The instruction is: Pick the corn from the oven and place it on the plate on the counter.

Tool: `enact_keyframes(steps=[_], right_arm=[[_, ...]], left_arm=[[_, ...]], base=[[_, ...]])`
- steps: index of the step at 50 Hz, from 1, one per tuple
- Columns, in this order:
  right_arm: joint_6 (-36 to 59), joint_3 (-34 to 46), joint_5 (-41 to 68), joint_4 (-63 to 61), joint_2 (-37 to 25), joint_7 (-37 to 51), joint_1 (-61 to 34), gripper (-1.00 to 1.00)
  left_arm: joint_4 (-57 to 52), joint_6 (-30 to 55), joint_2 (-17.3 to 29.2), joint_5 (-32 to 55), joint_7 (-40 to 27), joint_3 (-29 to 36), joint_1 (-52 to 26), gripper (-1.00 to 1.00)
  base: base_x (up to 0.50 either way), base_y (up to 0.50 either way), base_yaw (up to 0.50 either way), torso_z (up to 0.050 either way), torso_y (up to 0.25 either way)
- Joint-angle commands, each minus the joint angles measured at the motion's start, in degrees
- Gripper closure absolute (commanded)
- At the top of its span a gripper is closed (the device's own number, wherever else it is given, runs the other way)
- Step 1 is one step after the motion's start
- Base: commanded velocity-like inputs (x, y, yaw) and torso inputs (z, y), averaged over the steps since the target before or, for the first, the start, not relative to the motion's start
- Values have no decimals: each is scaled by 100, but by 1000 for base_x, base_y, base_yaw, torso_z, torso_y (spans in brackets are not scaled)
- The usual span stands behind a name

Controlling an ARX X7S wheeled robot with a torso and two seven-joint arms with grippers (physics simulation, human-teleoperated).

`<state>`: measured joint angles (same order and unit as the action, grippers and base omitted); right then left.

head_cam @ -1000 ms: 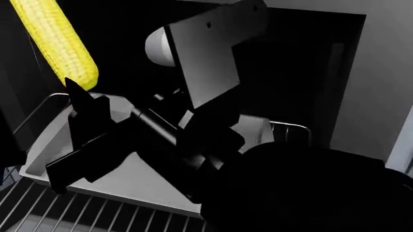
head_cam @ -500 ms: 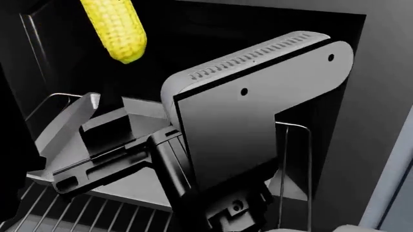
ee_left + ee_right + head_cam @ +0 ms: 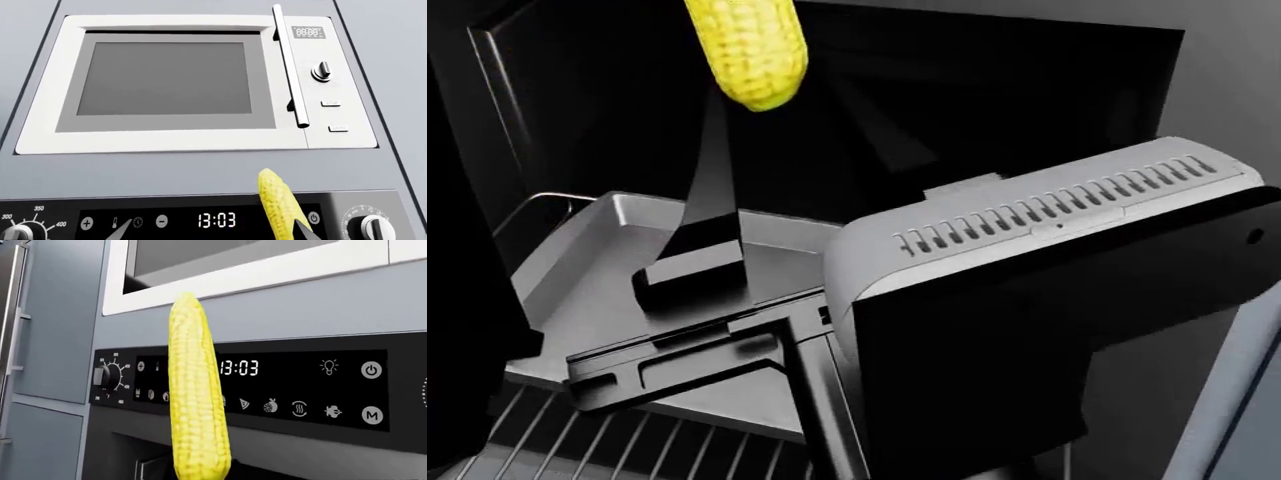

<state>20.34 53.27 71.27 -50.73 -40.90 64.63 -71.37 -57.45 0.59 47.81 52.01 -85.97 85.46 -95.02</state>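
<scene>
Corn [image 3: 747,50] upright, raised above the grey baking tray [image 3: 601,255] at the oven [image 3: 988,90] mouth, tapered tip above the clock display [image 3: 239,368] and below the white microwave [image 3: 187,85]. Bulky grey arm housing [image 3: 1054,270] blocking the right of the head view. Grip on the cob out of sight; pincer state cannot be told for either arm. Versus half a second earlier: cob shifted rightward, housing lower.

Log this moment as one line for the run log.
phase: carry | corn: upright, lifted in front of oven panel | baking tray: no cob on it | plate: not in view | grip: unclear
</scene>
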Motion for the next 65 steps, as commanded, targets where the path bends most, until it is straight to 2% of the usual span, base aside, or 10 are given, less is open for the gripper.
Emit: enact_keyframes(steps=[1, 11, 27, 38, 65], right_arm=[[31, -46, -126, -84, 17, 90, 4, 100], [28, -47, -186, -108, -13, 96, 27, 100], [2, -67, -234, -118, -94, 87, 69, 100], [146, -43, -284, -119, -109, 237, -8, 100], [208, -17, -326, -227, -115, 282, -61, 100]], left_arm=[[-3, 9, 11, -46, 15, -41, 79, -100], [11, 46, -52, -88, 19, -59, 150, -100], [-4, 124, -107, -49, 16, -127, 172, -100], [-14, 156, -130, -21, 35, -174, 180, -100], [-81, 238, -158, 14, 3, -275, 204, -100]], base=[[0, 0, 0, 0, 0], [0, 0, 0, 0, 0], [-487, -90, 0, 0, 1], [-14, 16, 0, 0, 0], [-3, 504, 0, 0, 0]])
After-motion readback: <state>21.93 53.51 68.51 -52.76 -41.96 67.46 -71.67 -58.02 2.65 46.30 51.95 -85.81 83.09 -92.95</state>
